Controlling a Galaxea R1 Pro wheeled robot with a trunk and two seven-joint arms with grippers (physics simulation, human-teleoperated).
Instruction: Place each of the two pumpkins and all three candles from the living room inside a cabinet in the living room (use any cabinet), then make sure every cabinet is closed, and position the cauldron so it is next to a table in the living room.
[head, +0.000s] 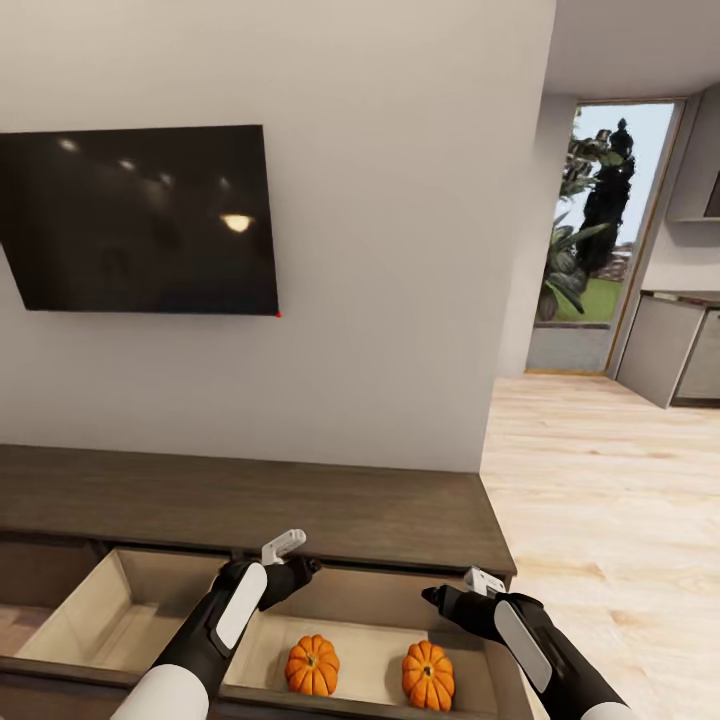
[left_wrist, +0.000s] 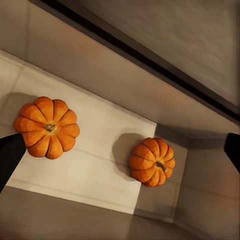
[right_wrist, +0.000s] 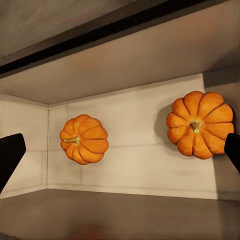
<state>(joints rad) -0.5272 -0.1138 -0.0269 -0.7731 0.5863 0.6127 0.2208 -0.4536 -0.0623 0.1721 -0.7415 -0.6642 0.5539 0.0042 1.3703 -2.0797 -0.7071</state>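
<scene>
Head view: both pumpkins, left one (head: 312, 665) and right one (head: 428, 675), upright on floor of open cabinet (head: 250, 510) drawer (head: 375, 655), apart. Left gripper (head: 300, 560) and right gripper (head: 455, 590) above drawer, spread wide, empty. Pumpkins straight below; right gripper nearer right one. Candles next, prob.

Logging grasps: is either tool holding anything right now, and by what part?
Nothing is held: both pumpkins lie free in the open cabinet drawer.
</scene>
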